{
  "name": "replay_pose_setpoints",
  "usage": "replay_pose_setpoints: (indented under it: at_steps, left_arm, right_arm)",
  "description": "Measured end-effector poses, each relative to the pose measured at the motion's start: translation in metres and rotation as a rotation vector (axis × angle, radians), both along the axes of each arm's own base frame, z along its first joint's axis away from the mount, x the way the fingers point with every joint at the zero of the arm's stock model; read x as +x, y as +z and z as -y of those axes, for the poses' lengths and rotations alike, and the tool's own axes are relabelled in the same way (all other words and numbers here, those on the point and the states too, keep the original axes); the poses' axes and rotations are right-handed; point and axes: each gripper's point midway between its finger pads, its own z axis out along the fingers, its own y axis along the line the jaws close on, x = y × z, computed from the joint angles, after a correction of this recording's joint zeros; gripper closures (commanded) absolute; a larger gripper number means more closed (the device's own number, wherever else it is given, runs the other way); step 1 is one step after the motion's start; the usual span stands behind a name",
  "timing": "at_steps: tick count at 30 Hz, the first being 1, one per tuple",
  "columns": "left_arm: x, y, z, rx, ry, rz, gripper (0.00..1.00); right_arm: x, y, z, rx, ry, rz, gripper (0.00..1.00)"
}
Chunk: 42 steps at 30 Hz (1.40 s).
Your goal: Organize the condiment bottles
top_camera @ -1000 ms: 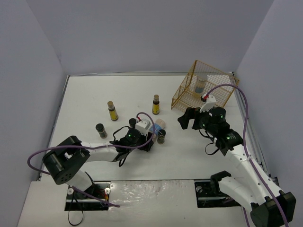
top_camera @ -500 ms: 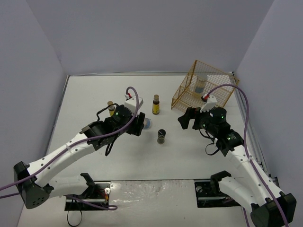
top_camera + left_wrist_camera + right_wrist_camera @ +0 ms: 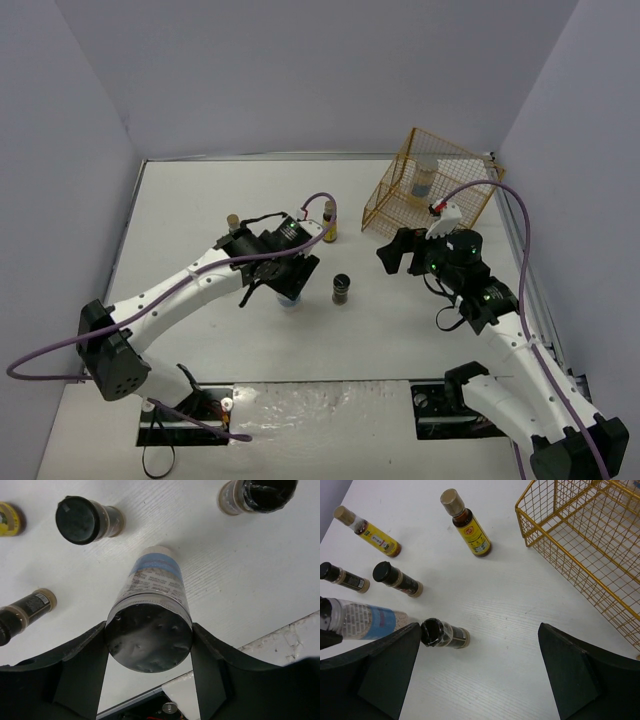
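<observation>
Jaws spread wide above worktop (image 3: 510, 645). Black-capped jar (image 3: 445, 633) just beside left jaw tip. Pale jar (image 3: 365, 620) just ahead of left jaw. Farther ahead-left: two more black-capped jars (image 3: 397, 579) (image 3: 344, 577), two yellow-labelled bottles (image 3: 467, 525) (image 3: 370, 532). Wire rack (image 3: 580, 545) ahead-right.

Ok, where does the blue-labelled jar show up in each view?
Top external: the blue-labelled jar sits centre-left on the table, mostly hidden under the left gripper.
Left wrist: centre frame, clamped between the fingers, lid toward the camera.
Right wrist: left edge, just below mid-height.
Shared landmark: the short black-capped jar beside it.
</observation>
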Motion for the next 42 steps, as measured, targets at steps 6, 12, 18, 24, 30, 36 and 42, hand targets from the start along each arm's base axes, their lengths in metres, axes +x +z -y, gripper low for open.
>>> replay_pose_setpoints:
  at_steps: [6, 12, 18, 24, 30, 36, 42]
  left_arm:
    - [0.002, -0.021, 0.008, 0.034, -0.010, -0.053, 1.00]
    - [0.008, -0.028, 0.017, 0.027, -0.013, -0.057, 0.86]
    - [0.010, -0.029, 0.019, 0.024, -0.013, -0.052, 0.45]
    - [0.011, -0.025, 0.019, 0.014, -0.005, -0.036, 0.11]
    - [0.019, 0.012, 0.016, -0.071, 0.015, 0.087, 0.03]
    - [0.027, 0.062, 0.001, -0.166, 0.072, 0.252, 0.03]
    - [0.051, 0.099, -0.067, -0.228, 0.306, 0.410, 0.03]
  right_arm:
    - [-0.003, 0.002, 0.001, 0.002, 0.000, 0.006, 0.00]
    - [-0.003, 0.002, 0.001, 0.001, 0.000, 0.001, 0.00]
    - [-0.003, 0.001, 0.001, 0.000, 0.001, 0.001, 0.00]
    - [-0.004, 0.000, -0.001, 0.000, 0.015, -0.003, 0.00]
    - [0.001, 0.002, -0.008, -0.016, 0.047, -0.006, 0.00]
    - [0.002, 0.007, -0.039, -0.032, 0.146, 0.008, 0.00]
    - [-0.014, 0.003, -0.098, -0.089, 0.321, 0.041, 0.00]
